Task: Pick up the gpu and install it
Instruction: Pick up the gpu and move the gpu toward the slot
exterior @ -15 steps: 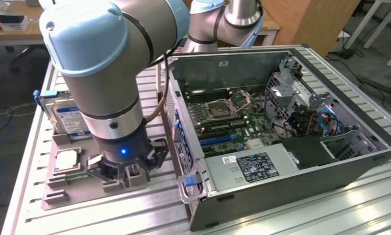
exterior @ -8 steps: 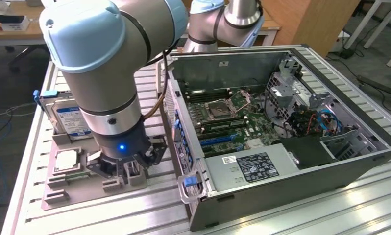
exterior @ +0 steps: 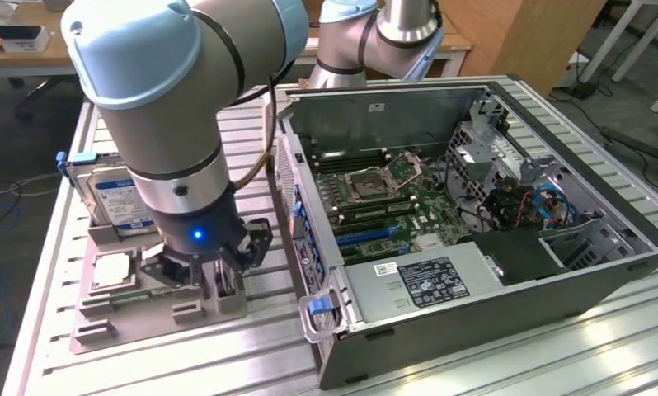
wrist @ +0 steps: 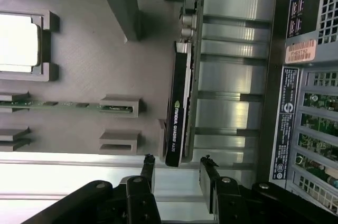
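The gpu (wrist: 178, 102) stands on its edge in a slot of the grey parts fixture (wrist: 90, 65); it is a thin dark card labelled NVIDIA Quadro. My gripper (wrist: 178, 159) is open, and its two black fingertips (wrist: 149, 161) flank the card's near end with a gap on each side. In the exterior view my gripper (exterior: 213, 268) is lowered onto the fixture (exterior: 109, 318), to the exterior view's left of the open computer case (exterior: 472, 326). The motherboard (exterior: 395, 206) lies exposed inside the case.
A silver hard drive (exterior: 115, 198) with a blue-white label stands at the fixture's back. The square CPU chip (wrist: 18, 42) and a green memory stick (wrist: 63, 106) rest in other fixture slots. The case's rear panel (wrist: 306, 102) lies close beside the card. The table (exterior: 571, 355) is slatted aluminium.
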Available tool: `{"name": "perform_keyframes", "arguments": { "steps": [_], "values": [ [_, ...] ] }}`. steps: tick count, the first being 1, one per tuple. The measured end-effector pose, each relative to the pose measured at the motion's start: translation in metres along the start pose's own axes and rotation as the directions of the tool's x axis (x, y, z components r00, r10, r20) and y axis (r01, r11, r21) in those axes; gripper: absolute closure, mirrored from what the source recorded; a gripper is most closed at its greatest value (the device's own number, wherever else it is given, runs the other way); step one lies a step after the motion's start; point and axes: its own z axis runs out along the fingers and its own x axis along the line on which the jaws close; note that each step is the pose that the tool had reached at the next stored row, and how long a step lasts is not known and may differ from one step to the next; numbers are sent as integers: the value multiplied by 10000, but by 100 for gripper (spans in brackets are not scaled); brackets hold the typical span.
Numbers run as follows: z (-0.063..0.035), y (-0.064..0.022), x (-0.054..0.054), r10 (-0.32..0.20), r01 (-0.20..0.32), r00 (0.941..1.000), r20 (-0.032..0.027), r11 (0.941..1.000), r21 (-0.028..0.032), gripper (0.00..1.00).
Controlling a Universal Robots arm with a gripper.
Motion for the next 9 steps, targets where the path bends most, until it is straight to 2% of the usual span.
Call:
{"name": "perform_keyframes", "arguments": {
  "steps": [6, 9],
  "values": [
    [-70, 115, -9, 0, 0, 10000, 0, 10000, 1, 53],
    [-72, 209, -12, 1, -1, 10000, 1, 10000, 0, 53]
  ]
}}
